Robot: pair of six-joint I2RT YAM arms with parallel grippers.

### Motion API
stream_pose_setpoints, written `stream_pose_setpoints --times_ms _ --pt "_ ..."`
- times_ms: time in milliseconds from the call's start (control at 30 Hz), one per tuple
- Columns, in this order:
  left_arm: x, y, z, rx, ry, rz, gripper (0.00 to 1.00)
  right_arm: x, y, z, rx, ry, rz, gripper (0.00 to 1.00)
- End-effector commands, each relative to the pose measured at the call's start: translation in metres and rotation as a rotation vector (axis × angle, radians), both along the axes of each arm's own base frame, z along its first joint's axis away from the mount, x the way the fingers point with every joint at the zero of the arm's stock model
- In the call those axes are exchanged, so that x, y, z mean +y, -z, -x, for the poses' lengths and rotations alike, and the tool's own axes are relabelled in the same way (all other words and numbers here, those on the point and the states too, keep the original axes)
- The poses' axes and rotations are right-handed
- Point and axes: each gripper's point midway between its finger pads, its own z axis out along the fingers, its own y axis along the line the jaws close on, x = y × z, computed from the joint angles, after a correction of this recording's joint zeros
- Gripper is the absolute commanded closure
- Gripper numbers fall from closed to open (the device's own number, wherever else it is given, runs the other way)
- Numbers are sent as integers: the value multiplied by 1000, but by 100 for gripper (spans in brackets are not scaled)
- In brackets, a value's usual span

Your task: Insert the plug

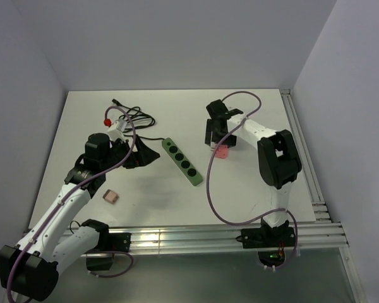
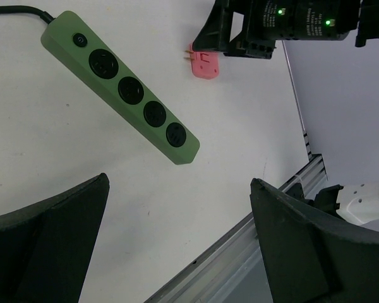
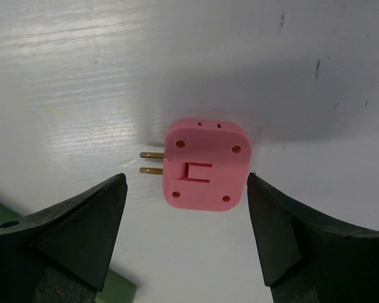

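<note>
The white table (image 1: pixel 252 189) carries a green power strip (image 1: pixel 182 161). It lies flat out ahead of the left claw (image 2: pixel 180 183), whose jaws gape wide with nothing between them. The right claw (image 3: pixel 185 183) hangs low over the table, jaws spread. The pink plug (image 3: pixel 205 165) lies flat directly beneath it, between the two fingers and gripped by neither. Its two brass prongs (image 3: pixel 150 162) point at one finger across a clear gap; the other finger sits just beside the plug's body.
</note>
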Motion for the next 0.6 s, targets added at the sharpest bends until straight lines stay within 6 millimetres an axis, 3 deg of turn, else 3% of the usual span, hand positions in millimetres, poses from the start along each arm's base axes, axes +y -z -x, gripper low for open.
stream_pose_setpoints --times_ms 0,567 --pt "-5 -17 -1 -59 28 25 1 -5 2 -7 -11 164 -1 17" --pt "-5 -16 -2 -60 31 16 0 -21 10 -15 -47 262 47 17"
